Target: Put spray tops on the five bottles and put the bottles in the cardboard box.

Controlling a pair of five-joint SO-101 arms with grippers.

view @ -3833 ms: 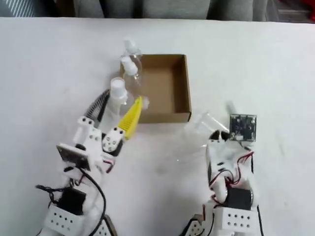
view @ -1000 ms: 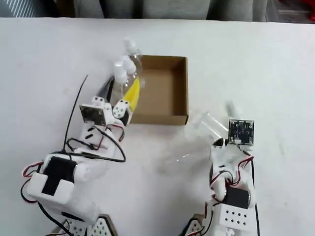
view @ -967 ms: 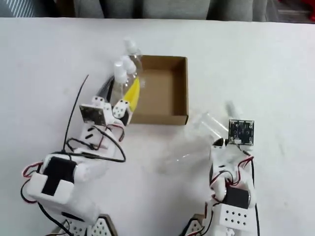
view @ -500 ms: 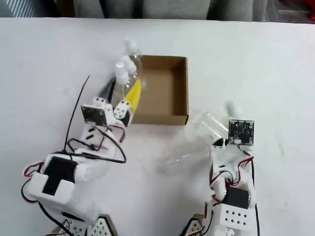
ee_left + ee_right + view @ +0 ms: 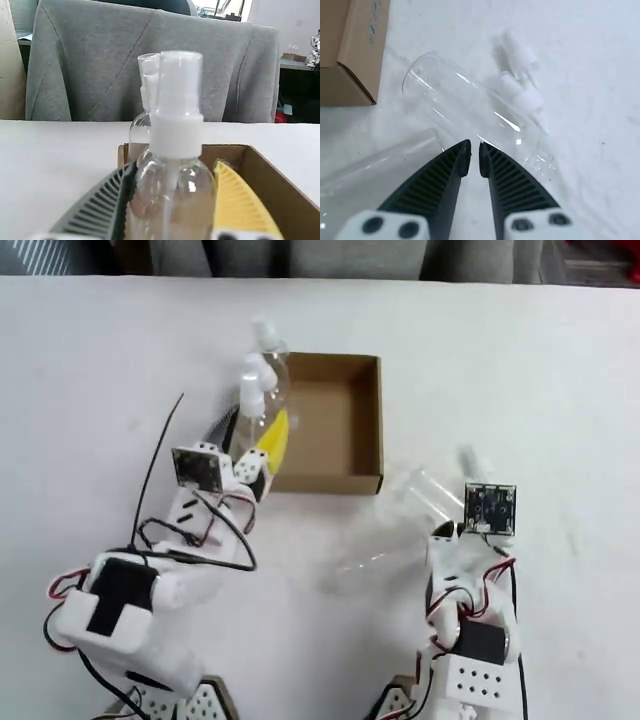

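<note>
Left hand (image 5: 250, 430) grips an upright capped bottle (image 5: 172, 150) at the left wall of the cardboard box (image 5: 330, 480) | second capped bottle (image 5: 144, 70) stands just behind it | right hand (image 5: 474, 155) is closed, holding nothing, tips near a clear bottle (image 5: 465, 100) lying on the desk (image 5: 520, 360)

The cardboard box (image 5: 340, 430) is brown, the bottle (image 5: 170, 195) clear, its spray top (image 5: 176, 115) white.

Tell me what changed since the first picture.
The left gripper, shut on a capped bottle, carried it forward to the box's left edge, next to a second bottle standing there. The box, the right gripper and the lying bottles beneath it stayed about where they were.
</note>
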